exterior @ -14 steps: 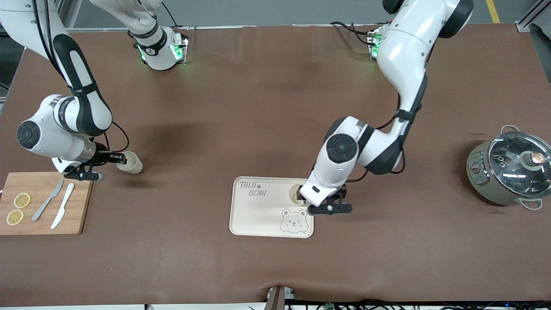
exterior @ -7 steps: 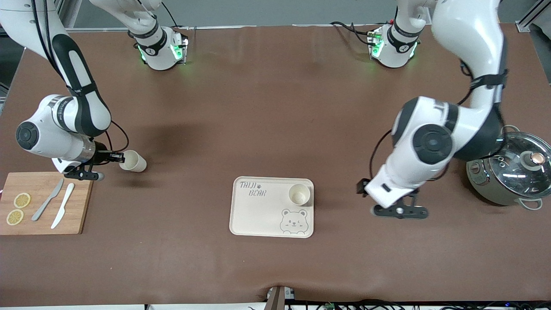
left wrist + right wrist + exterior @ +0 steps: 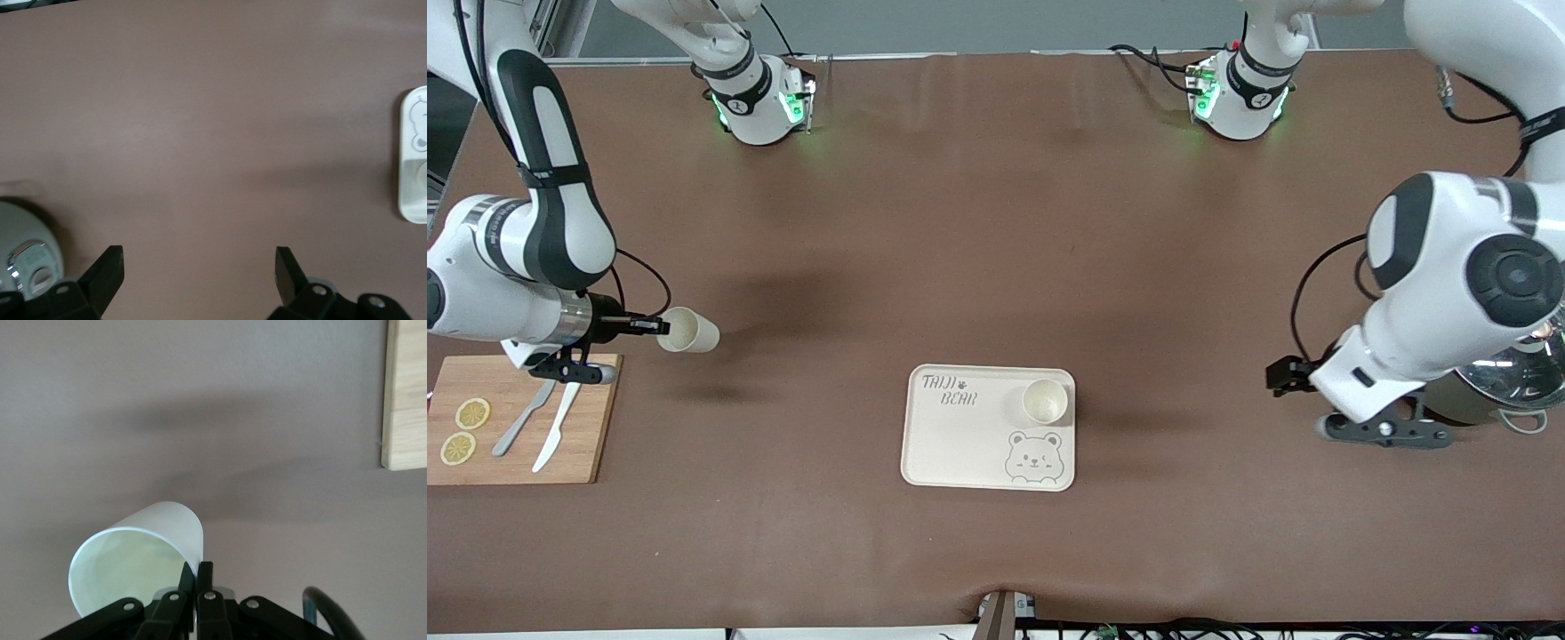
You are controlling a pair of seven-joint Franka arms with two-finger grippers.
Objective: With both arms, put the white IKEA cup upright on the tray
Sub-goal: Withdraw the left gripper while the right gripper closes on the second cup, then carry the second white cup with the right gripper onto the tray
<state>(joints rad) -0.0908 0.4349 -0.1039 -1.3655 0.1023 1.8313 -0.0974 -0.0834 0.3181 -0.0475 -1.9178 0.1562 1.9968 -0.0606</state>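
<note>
A white cup (image 3: pixel 1045 401) stands upright on the cream bear tray (image 3: pixel 960 440), at the tray's corner toward the left arm's end. My right gripper (image 3: pixel 654 326) is shut on the rim of a second white cup (image 3: pixel 689 332), which it holds upright just above the table beside the cutting board. In the right wrist view the fingers (image 3: pixel 198 577) pinch the wall of that cup (image 3: pixel 137 560). My left gripper (image 3: pixel 1282 378) is open and empty over bare table between the tray and the pot. In the left wrist view it (image 3: pixel 198 267) shows open, with the tray's edge (image 3: pixel 415 167) in sight.
A wooden cutting board (image 3: pixel 591 427) with two knives and two lemon slices lies at the right arm's end; it also shows in the right wrist view (image 3: pixel 407 393). A lidded pot (image 3: pixel 1512 378) stands at the left arm's end, partly hidden by the left arm; it also shows in the left wrist view (image 3: pixel 23 257).
My left gripper let go of the cup on the tray and swung away toward the pot. My right gripper lifted the second cup slightly.
</note>
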